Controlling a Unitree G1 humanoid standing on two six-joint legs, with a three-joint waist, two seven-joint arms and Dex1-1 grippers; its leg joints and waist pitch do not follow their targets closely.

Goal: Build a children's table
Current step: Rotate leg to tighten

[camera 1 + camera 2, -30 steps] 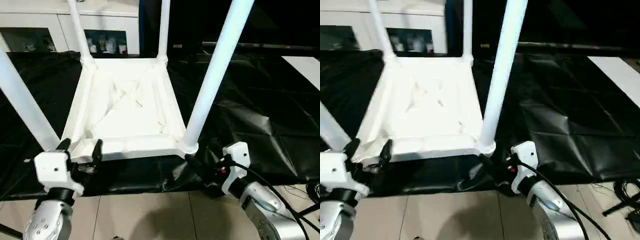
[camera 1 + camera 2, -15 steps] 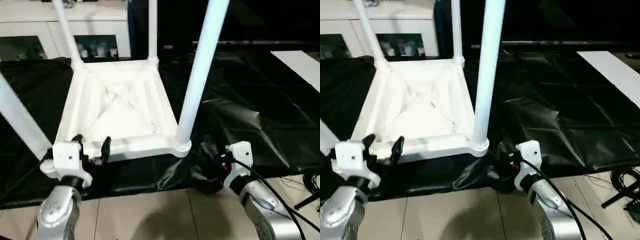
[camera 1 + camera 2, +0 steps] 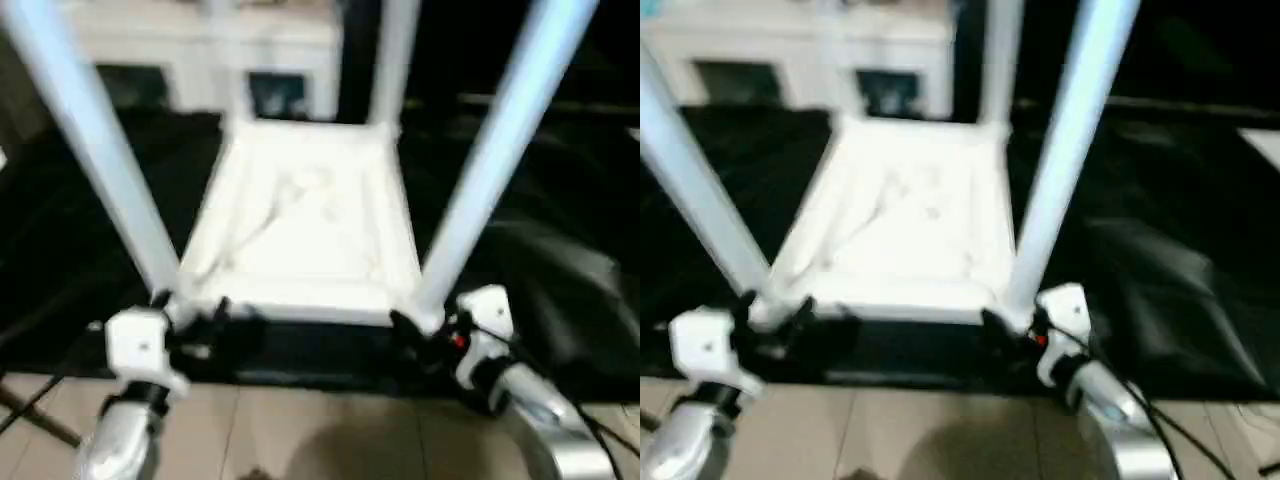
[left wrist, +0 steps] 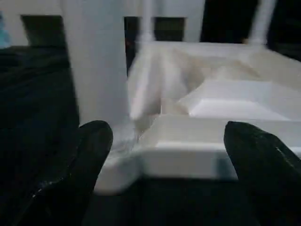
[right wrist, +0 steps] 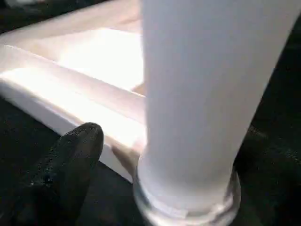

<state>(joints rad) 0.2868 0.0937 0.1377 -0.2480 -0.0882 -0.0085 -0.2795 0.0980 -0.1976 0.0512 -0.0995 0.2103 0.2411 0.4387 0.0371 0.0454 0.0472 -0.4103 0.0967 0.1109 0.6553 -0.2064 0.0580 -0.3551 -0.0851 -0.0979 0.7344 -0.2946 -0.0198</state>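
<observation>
The white plastic rectangular children's table (image 3: 305, 225) lay upside down on the black sheet over the work table, ribbed underside up, with all four long white tubular legs (image 3: 495, 150) standing in the corner sockets, so assembly looked essentially done and only flipping it upright seemed left. The left gripper (image 3: 190, 312) had its black fingers (image 4: 89, 155) spread wide around the near corner with the leg base and rim between the jaws, nothing clamped. The right gripper (image 3: 420, 335) was also wide open, the other near leg's base just beside its finger (image 5: 75, 155), no hold visible.
</observation>
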